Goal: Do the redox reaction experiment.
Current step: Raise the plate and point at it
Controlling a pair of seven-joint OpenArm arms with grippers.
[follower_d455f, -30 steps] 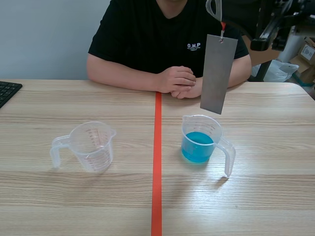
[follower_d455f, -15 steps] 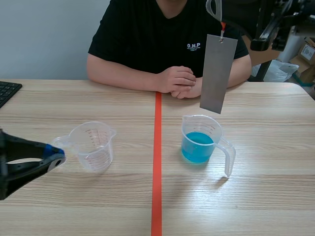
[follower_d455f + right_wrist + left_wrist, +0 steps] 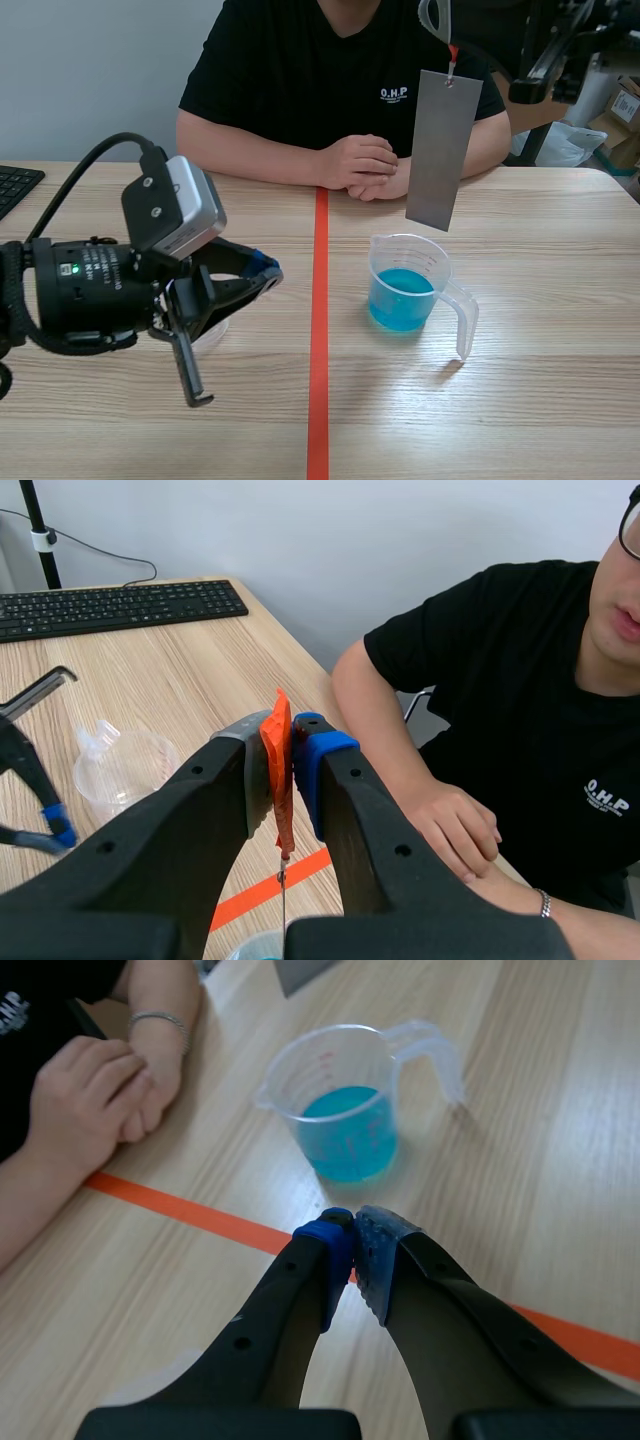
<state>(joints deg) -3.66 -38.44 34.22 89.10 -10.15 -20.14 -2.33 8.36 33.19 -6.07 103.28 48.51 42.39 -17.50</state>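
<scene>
Pinching orange tag (image 3: 277, 770) between right fingers (image 3: 312, 752), grey plate (image 3: 443, 150) hanging, left fingers (image 3: 378, 1250) closed, empty

Clear cup (image 3: 410, 262), faint red marks, blue liquid (image 3: 402, 300); second cup (image 3: 125, 765), clear; metal sheet (image 3: 443, 150), plain grey; tag (image 3: 279, 770), orange-red; table (image 3: 540, 400), pale wood grain; tape line (image 3: 319, 330), orange-red; keyboard (image 3: 120, 605), black; shirt (image 3: 290, 80), black, white lettering; left gripper (image 3: 352, 1218), black, blue dotted pads

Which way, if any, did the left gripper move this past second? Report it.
Yes. The black left gripper swung in from the picture's left toward the orange-red tape line, now just short of it.
</scene>
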